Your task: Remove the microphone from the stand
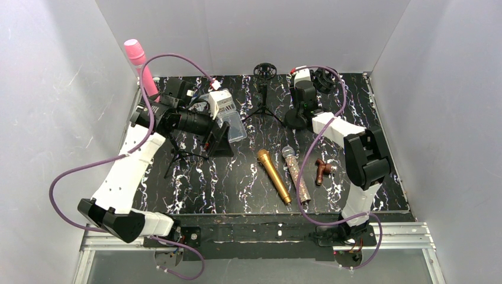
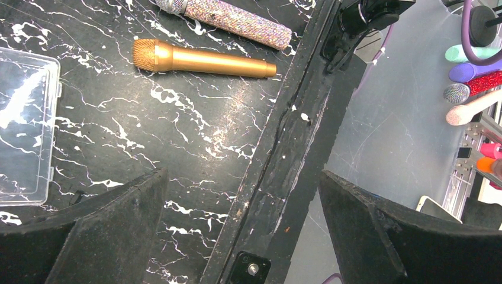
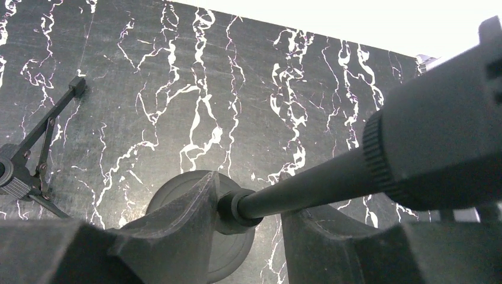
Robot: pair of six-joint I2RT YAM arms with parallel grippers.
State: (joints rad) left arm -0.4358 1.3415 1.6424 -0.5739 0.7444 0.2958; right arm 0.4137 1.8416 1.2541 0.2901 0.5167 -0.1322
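Our left claw [image 2: 241, 177] hangs wide open above the desk [image 2: 195, 148]. The right claw [image 3: 251, 200] straddles a stand pole [image 3: 308, 183], can't tell if it's actually pinching. The pink microphone [image 1: 139, 62] sticks up at the far-left corner.

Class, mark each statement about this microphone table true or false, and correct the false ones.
1. The gold microphone lies flat on the table. True.
2. The pink microphone lies beside it. False: it stands up at the far left; the glittery microphone lies beside the gold one.
3. The left gripper is open and empty. True.
4. The right gripper straddles the tripod stand. False: its fingers flank the pole of the round-base stand.
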